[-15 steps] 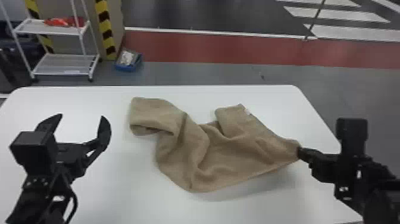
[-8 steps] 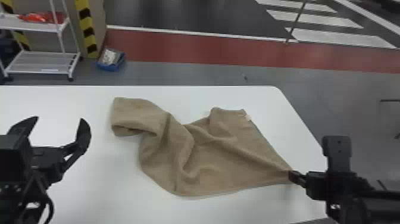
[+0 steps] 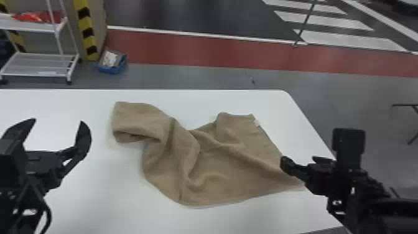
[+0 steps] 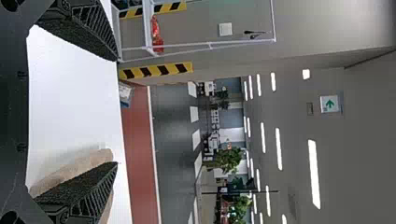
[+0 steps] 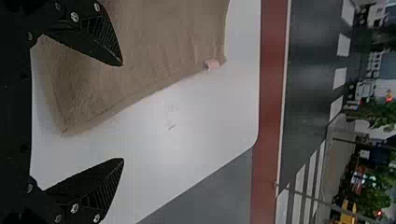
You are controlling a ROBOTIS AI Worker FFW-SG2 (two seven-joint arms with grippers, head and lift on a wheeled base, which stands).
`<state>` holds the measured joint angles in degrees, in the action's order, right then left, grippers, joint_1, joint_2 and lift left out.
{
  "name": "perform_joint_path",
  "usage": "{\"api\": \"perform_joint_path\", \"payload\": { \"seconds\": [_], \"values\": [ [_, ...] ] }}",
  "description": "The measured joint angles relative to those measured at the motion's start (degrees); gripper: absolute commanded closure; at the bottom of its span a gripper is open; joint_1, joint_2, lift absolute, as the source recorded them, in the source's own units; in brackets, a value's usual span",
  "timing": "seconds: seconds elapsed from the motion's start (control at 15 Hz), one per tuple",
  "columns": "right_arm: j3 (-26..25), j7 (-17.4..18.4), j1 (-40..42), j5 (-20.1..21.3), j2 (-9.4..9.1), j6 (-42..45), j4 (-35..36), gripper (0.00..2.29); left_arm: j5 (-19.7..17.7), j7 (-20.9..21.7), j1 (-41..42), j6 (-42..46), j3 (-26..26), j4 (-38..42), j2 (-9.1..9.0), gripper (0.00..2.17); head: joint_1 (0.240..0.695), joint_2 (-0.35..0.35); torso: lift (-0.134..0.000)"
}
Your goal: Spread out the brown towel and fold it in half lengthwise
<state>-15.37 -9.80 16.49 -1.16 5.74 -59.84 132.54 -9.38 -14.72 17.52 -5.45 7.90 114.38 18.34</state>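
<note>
The brown towel (image 3: 224, 161) lies rumpled on the white table, its left end folded over and its right part flatter, with a small pale tag at the far right corner. My left gripper (image 3: 59, 130) stands open left of the towel; in the left wrist view, the left gripper (image 4: 116, 112) has nothing between its fingers. At the towel's near right corner is my right gripper (image 3: 298, 161). In the right wrist view, the right gripper (image 5: 123, 112) is spread wide, with the towel (image 5: 140, 46) partly behind one finger and its corner lying between the two.
The white table (image 3: 93, 193) has its right edge beneath the right arm. On the floor beyond stand a white shelf cart (image 3: 37, 63) and a blue box (image 3: 112, 63) beside a pillar with striped edging.
The right gripper has let go of the towel's near right corner, which now lies down on the table. The head view has shifted toward the right, and the left gripper remains open.
</note>
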Motion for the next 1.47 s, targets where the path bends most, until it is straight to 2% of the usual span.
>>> {"api": "perform_joint_path", "payload": {
  "seconds": [0.07,0.13,0.27,0.4,0.47,0.67,0.8,1.07,1.33,1.47],
  "values": [
    [1.5,-2.7,0.2,-0.6,-0.63,3.3,0.3,0.29,-0.6,0.0,-0.3,0.0,0.1,-0.2,0.59,0.08,0.695,-0.098,-0.125],
    [3.9,-4.7,0.5,-0.8,-1.07,8.0,0.5,0.39,-1.2,0.0,-0.7,0.1,0.2,-0.5,1.31,0.08,0.695,-0.062,-0.125],
    [9.7,-6.7,1.5,-0.2,-1.17,16.9,0.5,0.41,-2.5,0.0,-1.3,0.7,0.3,-1.3,2.56,0.08,0.695,0.001,-0.125],
    [16.8,-7.4,1.9,1.9,-0.93,22.8,-0.2,0.40,-3.5,0.0,-1.7,1.7,0.4,-1.9,3.25,0.08,0.695,0.072,-0.125],
    [21.0,-7.1,1.6,4.2,-0.88,25.2,-1.2,0.40,-4.1,0.0,-1.8,2.5,0.4,-2.2,3.56,0.08,0.695,0.132,-0.125],
    [31.3,-5.8,-1.8,11.0,-1.01,27.4,-7.0,0.40,-4.7,0.4,-1.8,4.0,0.4,-2.5,3.85,0.08,0.695,0.205,-0.125],
    [36.6,-3.9,-5.2,13.9,-1.09,27.5,-12.4,0.40,-5.2,0.4,-1.6,5.6,0.2,-3.0,3.85,0.08,0.695,0.252,-0.125],
    [44.4,4.5,-10.6,20.5,-1.57,27.6,-21.5,0.40,-5.3,0.5,-1.1,6.7,0.0,-3.1,3.63,0.08,0.695,0.280,-0.125],
    [45.7,8.9,-12.9,22.8,-2.19,26.7,-25.9,0.40,-5.2,0.5,-0.8,6.7,-0.2,-3.1,3.33,0.08,0.695,0.274,-0.125],
    [45.3,9.8,-13.5,23.1,-2.24,25.8,-27.0,0.40,-5.2,0.5,-0.7,6.6,-0.3,-3.1,3.29,0.08,0.695,0.261,-0.125]
  ]
}}
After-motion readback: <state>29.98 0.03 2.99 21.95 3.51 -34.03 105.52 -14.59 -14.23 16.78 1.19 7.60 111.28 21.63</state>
